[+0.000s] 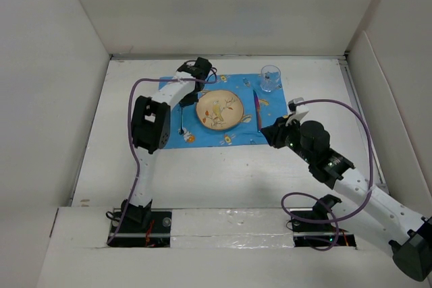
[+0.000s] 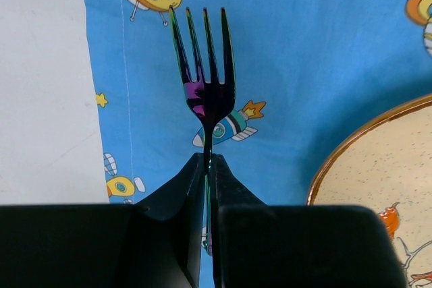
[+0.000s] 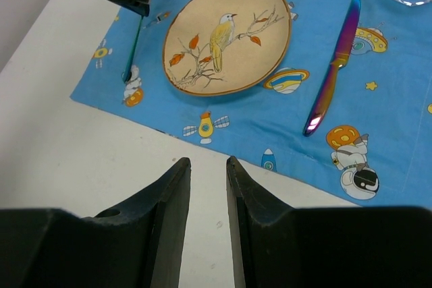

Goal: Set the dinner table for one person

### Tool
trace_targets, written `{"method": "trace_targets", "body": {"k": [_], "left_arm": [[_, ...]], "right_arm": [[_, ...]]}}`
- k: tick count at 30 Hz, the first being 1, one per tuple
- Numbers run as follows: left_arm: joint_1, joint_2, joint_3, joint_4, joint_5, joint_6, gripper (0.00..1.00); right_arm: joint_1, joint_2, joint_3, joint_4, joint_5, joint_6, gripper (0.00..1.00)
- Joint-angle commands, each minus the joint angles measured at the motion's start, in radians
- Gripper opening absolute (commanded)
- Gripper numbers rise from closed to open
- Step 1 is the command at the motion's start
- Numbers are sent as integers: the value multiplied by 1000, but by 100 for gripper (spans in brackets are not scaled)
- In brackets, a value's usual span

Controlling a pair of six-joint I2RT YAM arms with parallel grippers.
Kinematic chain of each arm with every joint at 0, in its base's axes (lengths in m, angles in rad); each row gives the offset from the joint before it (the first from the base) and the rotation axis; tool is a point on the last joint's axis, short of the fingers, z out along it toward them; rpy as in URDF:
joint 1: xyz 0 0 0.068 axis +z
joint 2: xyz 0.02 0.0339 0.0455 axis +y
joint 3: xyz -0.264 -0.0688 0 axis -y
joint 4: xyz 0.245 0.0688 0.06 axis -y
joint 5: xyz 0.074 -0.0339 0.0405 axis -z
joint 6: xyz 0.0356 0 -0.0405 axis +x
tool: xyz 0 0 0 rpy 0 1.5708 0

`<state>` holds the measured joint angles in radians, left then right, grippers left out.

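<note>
On the white dinner table (image 1: 223,173) lies a blue cartoon-print cloth (image 1: 202,138). On it are a bird-pattern plate (image 1: 219,111), an iridescent knife (image 1: 257,109) right of the plate and a clear glass (image 1: 270,79) at the far right corner. My left gripper (image 2: 207,156) is shut on the neck of an iridescent fork (image 2: 206,65), tines pointing away, low over the cloth left of the plate (image 2: 378,180). The fork handle (image 3: 133,48) slants down to the cloth. My right gripper (image 3: 208,163) is open and empty over bare table near the cloth's near edge.
Upright white panels (image 1: 47,99) border the table on the left, back and right. The left arm (image 1: 150,123) reaches over the cloth's left part. The right arm (image 1: 324,156) lies across the near right. A purple cable (image 1: 364,133) loops beside it.
</note>
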<state>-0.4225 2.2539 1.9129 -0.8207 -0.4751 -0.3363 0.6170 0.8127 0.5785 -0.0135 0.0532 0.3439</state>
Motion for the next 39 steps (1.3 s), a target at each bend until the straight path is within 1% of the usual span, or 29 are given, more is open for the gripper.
{"method": "trace_targets", "body": {"k": [1,6,7,8,11,14,19,22,23,25,26,28,29,30,31,32,33,34,35,36,37,38,39], "left_arm": [[13,15,57,-20,-8,11,0],[13,30,55,-1,-5,10,0],[13,33,54,0,-5,13,2],[13,33,52,6,-7,11,8],[13,36,44,17,-8,13,16],[13,33,38,35,-13,13,20],[13,18,46,31,-19,6,25],[13,-51,37,37,-5,2,32],[13,-110,35,49,-3,2,38],[-7,-184,28,61,-5,-6,47],[-7,-273,18,84,-3,-6,53],[-30,-379,-23,113,6,-12,56],[-30,-487,-52,145,30,-12,58],[-30,-549,-80,164,59,-15,59],[-30,-603,-156,182,87,-21,59],[-30,-736,-207,236,101,-33,59],[-30,-810,-260,268,128,-36,60],[-30,-880,-378,303,144,-40,61],[-30,-1030,-444,375,160,-46,68],[-30,-1109,-556,411,164,-52,72],[-30,-1178,-602,439,167,-58,75],[-21,-1317,-642,477,171,-69,81],[-21,-1387,-710,491,170,-75,83]], "right_arm": [[10,5,12,66,17,-3,34],[20,17,12,70,28,-2,34],[20,20,12,70,20,-2,33],[20,22,15,69,17,-3,34],[20,26,18,58,30,-5,35],[20,31,20,64,19,-6,35],[29,33,18,63,33,-6,35],[29,37,15,69,45,-3,35],[29,40,17,70,42,-5,35],[29,45,18,66,43,-3,35],[29,42,18,63,48,-3,30],[29,34,18,61,46,-8,21],[39,26,15,63,57,-8,5],[40,-2,12,63,63,-14,0],[49,-23,6,67,74,-17,0],[58,-44,-5,72,83,-16,0],[58,-72,-8,70,98,-14,0],[67,-125,-6,61,106,-14,0],[67,-153,3,50,118,-11,0],[67,-180,7,31,149,-3,0],[76,-240,17,21,160,0,4],[76,-268,39,-11,181,13,16],[76,-292,55,-22,198,17,23]]}}
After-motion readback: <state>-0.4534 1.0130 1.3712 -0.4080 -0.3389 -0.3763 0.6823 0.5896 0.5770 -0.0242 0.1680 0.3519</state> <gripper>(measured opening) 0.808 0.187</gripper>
